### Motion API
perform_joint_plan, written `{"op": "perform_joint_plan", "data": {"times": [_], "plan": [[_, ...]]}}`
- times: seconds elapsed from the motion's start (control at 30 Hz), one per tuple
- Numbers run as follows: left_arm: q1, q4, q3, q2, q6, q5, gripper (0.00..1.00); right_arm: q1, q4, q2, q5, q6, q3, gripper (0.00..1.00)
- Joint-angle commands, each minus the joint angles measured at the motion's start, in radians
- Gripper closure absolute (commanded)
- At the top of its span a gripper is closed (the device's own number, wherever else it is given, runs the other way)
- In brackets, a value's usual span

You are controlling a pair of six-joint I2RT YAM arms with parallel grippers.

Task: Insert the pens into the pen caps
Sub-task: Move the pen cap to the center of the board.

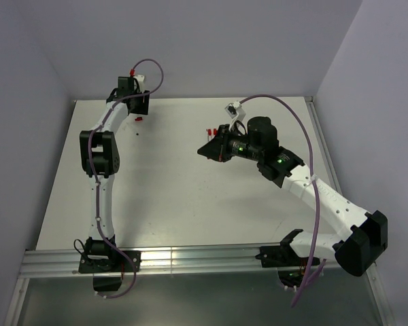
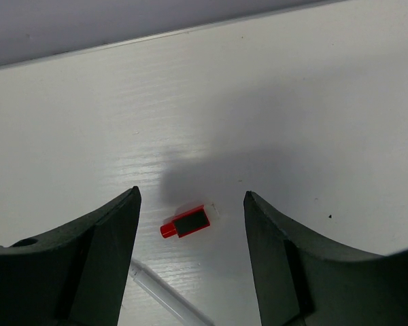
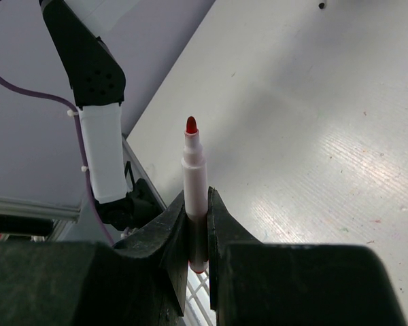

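In the left wrist view a red pen cap (image 2: 184,223) with a black patch lies on the white table between my open left gripper's (image 2: 192,198) fingers, a little left of centre and touching neither. A pale pen (image 2: 166,299) lies on the table just below the cap, by the left finger. In the top view the left gripper (image 1: 132,97) is at the back of the table, left of centre, with the red cap (image 1: 139,119) just in front of it. My right gripper (image 3: 196,204) is shut on a white pen (image 3: 194,170) whose bare red tip sticks out past the fingertips. In the top view the right gripper (image 1: 209,151) is above mid-table.
A small red piece (image 1: 209,131) lies just behind the right gripper; I cannot tell what it is. Purple cables (image 1: 306,129) loop over both arms. Walls close the table at the back and sides. The left arm (image 3: 95,102) shows beyond the held pen in the right wrist view.
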Motion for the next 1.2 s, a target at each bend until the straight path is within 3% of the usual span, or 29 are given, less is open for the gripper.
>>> {"op": "perform_joint_plan", "data": {"times": [0.0,1.17], "plan": [[0.002,0.01,-0.001,0.011,0.009,0.038,0.33,-0.007,0.053,-0.008,-0.015,-0.005,-0.001,1.0],[0.029,0.013,-0.073,-0.004,-0.001,0.102,0.36,-0.007,0.044,-0.021,-0.009,-0.006,-0.011,1.0]]}}
